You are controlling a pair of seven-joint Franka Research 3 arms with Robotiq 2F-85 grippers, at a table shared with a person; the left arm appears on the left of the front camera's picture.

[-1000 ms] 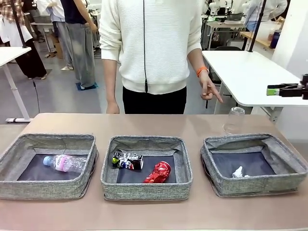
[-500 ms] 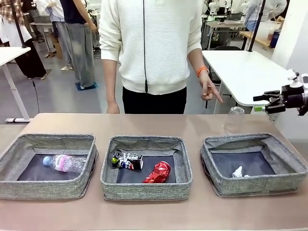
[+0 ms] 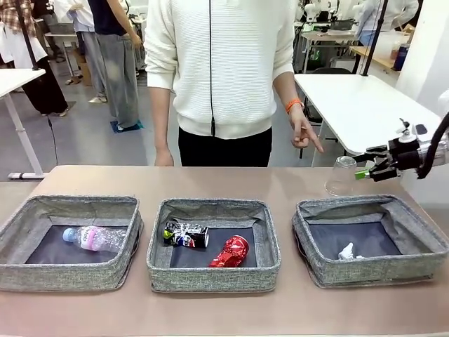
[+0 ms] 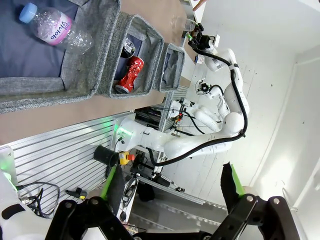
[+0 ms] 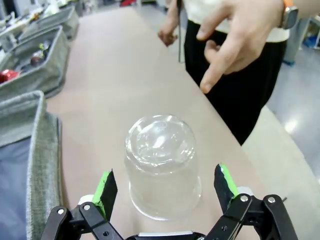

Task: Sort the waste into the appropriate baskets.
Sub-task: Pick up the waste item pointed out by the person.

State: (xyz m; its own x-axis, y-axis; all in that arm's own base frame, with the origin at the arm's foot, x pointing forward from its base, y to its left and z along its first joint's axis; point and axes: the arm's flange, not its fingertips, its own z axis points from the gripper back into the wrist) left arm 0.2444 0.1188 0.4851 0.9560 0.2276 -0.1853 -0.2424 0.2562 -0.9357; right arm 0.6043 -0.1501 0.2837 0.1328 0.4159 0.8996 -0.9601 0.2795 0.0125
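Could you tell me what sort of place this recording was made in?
Most likely a robotics lab or shared workshop. White worktables stand on a grey floor with other people about, a robot arm is mounted on an aluminium frame, and three grey baskets of waste sit on the brown table.

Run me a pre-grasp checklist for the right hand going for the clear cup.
1. Right hand open: ok.
2. Clear plastic cup between the fingers' line, upside down on the table: ok.
3. Fingers touching the cup: not yet, gaps on both sides.
4. Person's hand clear of the cup: ok, above and behind it.
5. Right basket has room: ok, holds a paper wad.
6. Left hand open, out of the way: ok.
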